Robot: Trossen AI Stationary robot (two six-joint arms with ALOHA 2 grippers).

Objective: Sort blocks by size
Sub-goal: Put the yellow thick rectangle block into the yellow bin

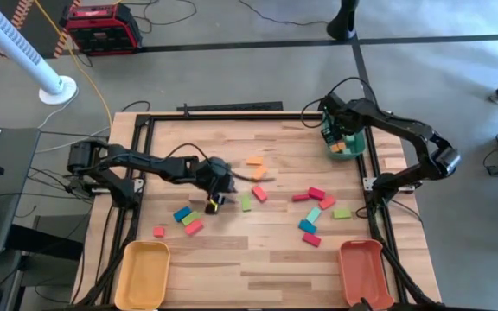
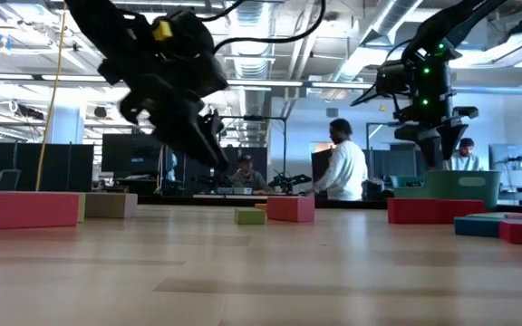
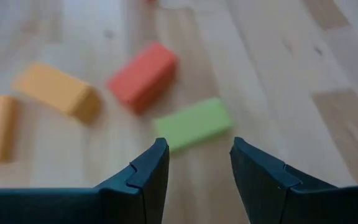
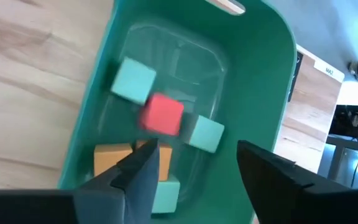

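My left gripper [image 1: 220, 192] hangs open above the table's middle. A green block [image 3: 194, 124] lies flat on the wood just ahead of its fingertips, untouched; it also shows in the high view [image 1: 245, 203]. A red block [image 3: 143, 76] and two orange blocks [image 3: 58, 90] lie beyond it. My right gripper [image 4: 194, 165] is open and empty above the green tray [image 1: 354, 149] at the far right. In the tray lie teal cubes [image 4: 133, 79], a red cube [image 4: 162, 114] and two orange cubes [image 4: 112, 157].
More blocks lie loose on the table: a teal, green and red group at the near left [image 1: 188, 219] and a red, teal and green group at the right [image 1: 316, 207]. A yellow tray [image 1: 143, 272] and an orange tray [image 1: 366, 272] stand at the near edge. People show in the room beyond [image 2: 343, 167].
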